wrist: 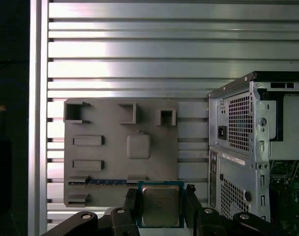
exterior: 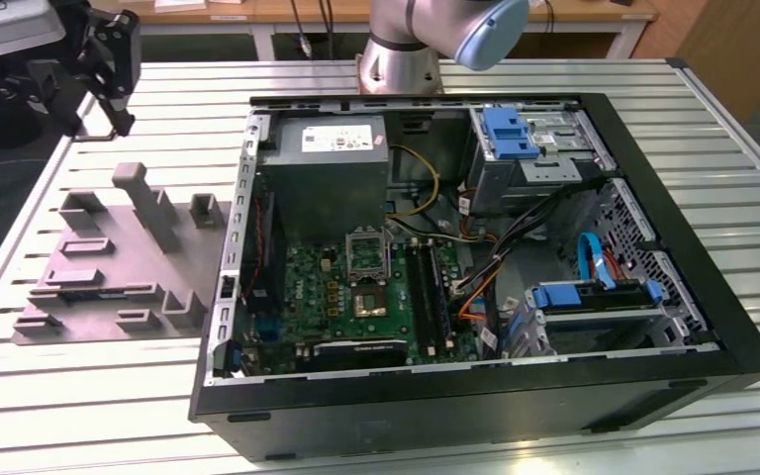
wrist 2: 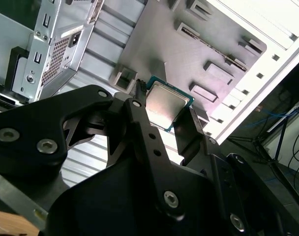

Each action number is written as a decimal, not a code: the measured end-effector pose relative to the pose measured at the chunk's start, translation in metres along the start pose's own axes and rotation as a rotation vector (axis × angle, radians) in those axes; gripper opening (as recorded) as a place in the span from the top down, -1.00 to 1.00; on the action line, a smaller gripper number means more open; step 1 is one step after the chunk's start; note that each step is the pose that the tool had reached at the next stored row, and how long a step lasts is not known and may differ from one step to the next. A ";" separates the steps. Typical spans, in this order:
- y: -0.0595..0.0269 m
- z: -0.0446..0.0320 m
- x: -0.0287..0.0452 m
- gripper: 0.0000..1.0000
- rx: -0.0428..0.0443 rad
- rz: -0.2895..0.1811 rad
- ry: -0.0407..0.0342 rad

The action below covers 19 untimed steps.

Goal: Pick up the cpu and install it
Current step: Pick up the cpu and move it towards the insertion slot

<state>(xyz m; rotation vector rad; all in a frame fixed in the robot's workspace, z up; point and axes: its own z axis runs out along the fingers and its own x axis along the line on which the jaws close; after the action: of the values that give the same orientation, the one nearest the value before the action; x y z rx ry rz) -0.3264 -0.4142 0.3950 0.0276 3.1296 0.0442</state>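
Two black fingers (wrist 2: 139, 128) of the gripper (wrist 2: 166, 112) are closed to a narrow gap, and between them we see the cpu (wrist 2: 167, 104), pinched by two opposite edges. In the first wrist view the same grip shows: the gripper (wrist: 160, 206) clamps the cpu (wrist: 160, 204), whose pale metal face with its greenish rim is turned toward that camera. We see the chip held off the surface, touching nothing but the fingers.

In the exterior view the gripper (exterior: 114, 107) hangs at about eleven o'clock from the grey plastic fixture (exterior: 116, 267), raised above the slatted aluminium table (exterior: 90, 396) and pointing down. We cannot make out the chip itself from there. The arm's base (exterior: 400, 54) stands at twelve o'clock from the open computer case (exterior: 459, 406), with a blue-capped joint (exterior: 489, 30) just beside it.

The case lies on its side at three o'clock from the fixture, with a strip of table between them. Inside we see the green motherboard (exterior: 353, 292) and, at twelve o'clock from it, the grey power supply (exterior: 333, 173).
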 end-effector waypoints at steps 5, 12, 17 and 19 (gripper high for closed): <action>0.0001 0.0000 -0.0029 0.06 0.0000 0.000 0.0000; 0.0001 0.0001 -0.0067 0.06 0.0000 0.000 0.0000; 0.0002 0.0001 -0.0093 0.06 0.0000 0.000 0.0000; 0.0002 0.0001 -0.0103 0.06 0.0001 0.000 0.0001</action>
<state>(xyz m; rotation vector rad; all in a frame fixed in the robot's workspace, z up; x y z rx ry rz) -0.3161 -0.4142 0.3951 0.0276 3.1297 0.0441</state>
